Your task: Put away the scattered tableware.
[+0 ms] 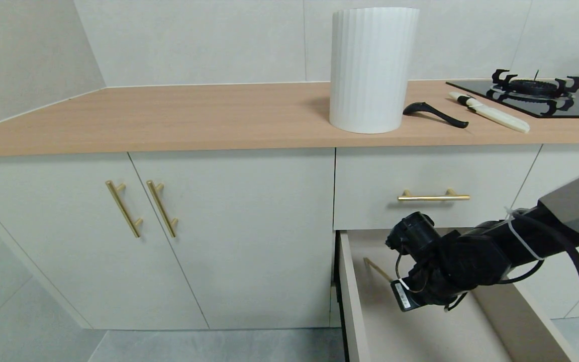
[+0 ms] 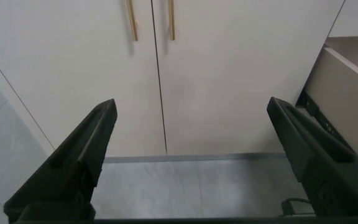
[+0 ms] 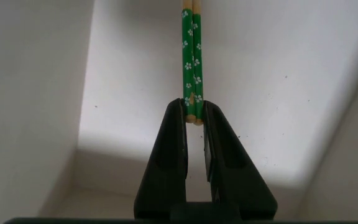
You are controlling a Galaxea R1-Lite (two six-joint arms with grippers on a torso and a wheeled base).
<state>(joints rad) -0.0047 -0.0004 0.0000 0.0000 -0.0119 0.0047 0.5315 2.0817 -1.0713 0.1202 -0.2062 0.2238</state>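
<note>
Right gripper pinches green chopsticks inside open drawer. Left gripper spread wide, empty, facing cabinet doors.

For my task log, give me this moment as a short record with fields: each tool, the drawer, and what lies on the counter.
Right tool: shut on pair of green flower-patterned wooden chopsticks, inside the pale pull-out drawer
Left tool: open, empty, facing pale cabinet doors
Drawer state: open, below the wooden countertop
On countertop: white ribbed cylindrical container, black plastic spoon, white-bladed knife beside black gas hob
</note>
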